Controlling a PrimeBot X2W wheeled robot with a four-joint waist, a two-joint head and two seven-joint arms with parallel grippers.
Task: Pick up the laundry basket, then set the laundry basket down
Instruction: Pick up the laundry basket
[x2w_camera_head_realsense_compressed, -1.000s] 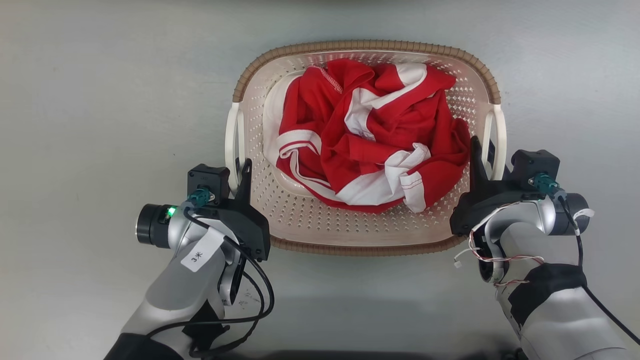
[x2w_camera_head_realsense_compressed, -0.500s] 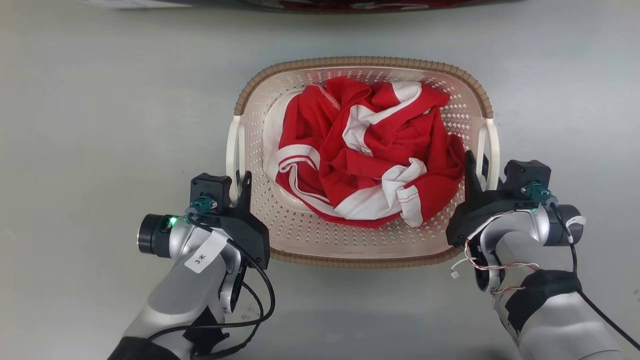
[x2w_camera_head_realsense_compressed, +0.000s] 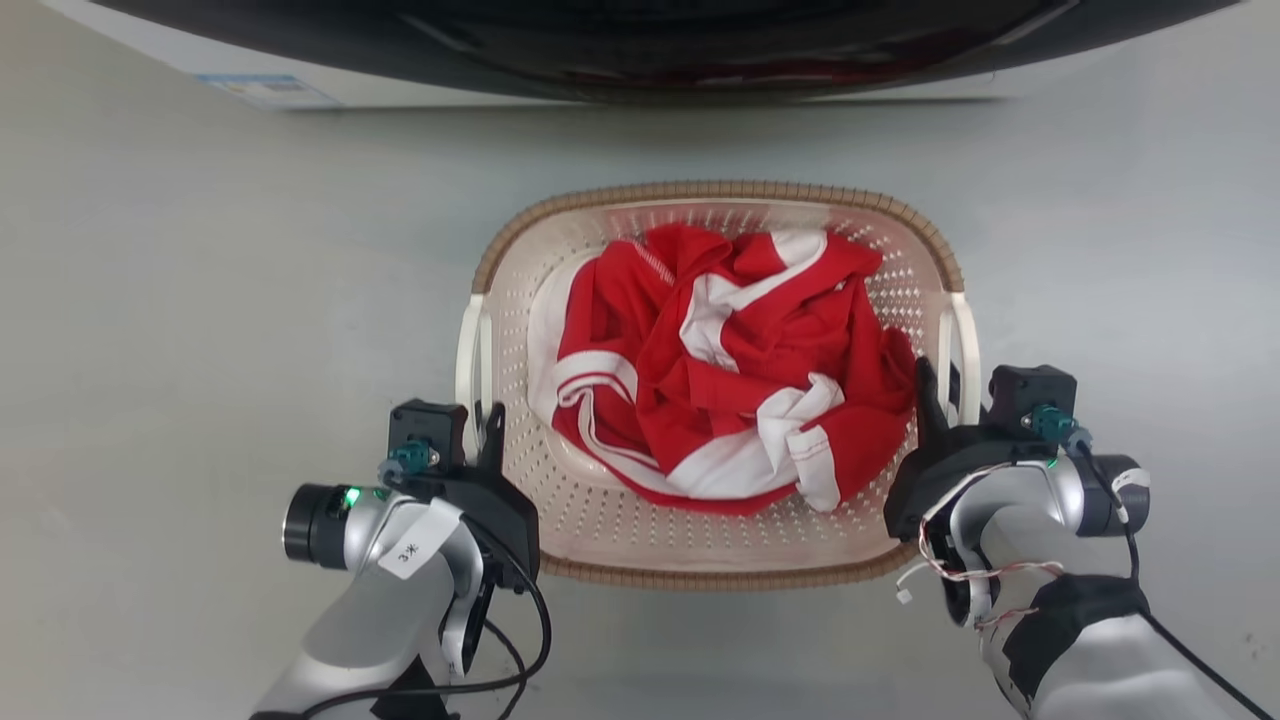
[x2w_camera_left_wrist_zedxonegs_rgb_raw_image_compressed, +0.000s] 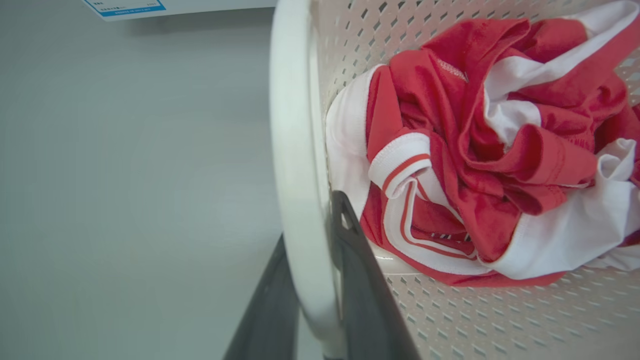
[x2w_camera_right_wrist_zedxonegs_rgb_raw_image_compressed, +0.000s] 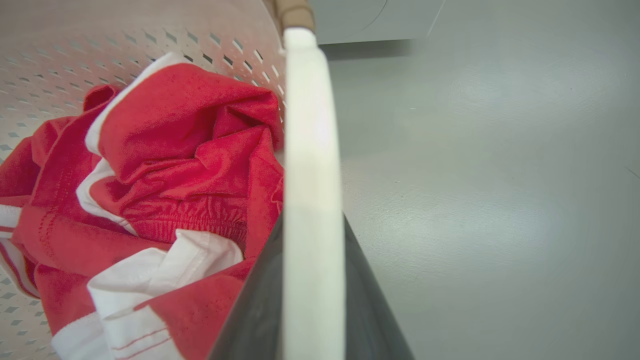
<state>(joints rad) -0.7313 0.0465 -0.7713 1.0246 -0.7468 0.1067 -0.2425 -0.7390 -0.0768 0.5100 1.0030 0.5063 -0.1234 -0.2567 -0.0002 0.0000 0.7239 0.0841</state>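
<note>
Camera shifted, washer (x2w_camera_head_realsense_compressed: 640, 40) now ahead; left pincer (x2w_camera_head_realsense_compressed: 481, 430), right pincer (x2w_camera_head_realsense_compressed: 944, 396) each clamp laundry basket (x2w_camera_head_realsense_compressed: 720, 189) handles.

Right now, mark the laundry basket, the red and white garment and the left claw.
laundry basket (x2w_camera_head_realsense_compressed: 720, 189): head view, on its brown far rim.
red and white garment (x2w_camera_head_realsense_compressed: 700, 400): head view, on a middle red fold.
left claw (x2w_camera_left_wrist_zedxonegs_rgb_raw_image_compressed: 311, 220): left wrist view, midway between its fingertips.

Arms forward, left claw (x2w_camera_head_realsense_compressed: 482, 425) and right claw (x2w_camera_head_realsense_compressed: 940, 385) each clamp the laundry basket (x2w_camera_head_realsense_compressed: 720, 188).
</note>
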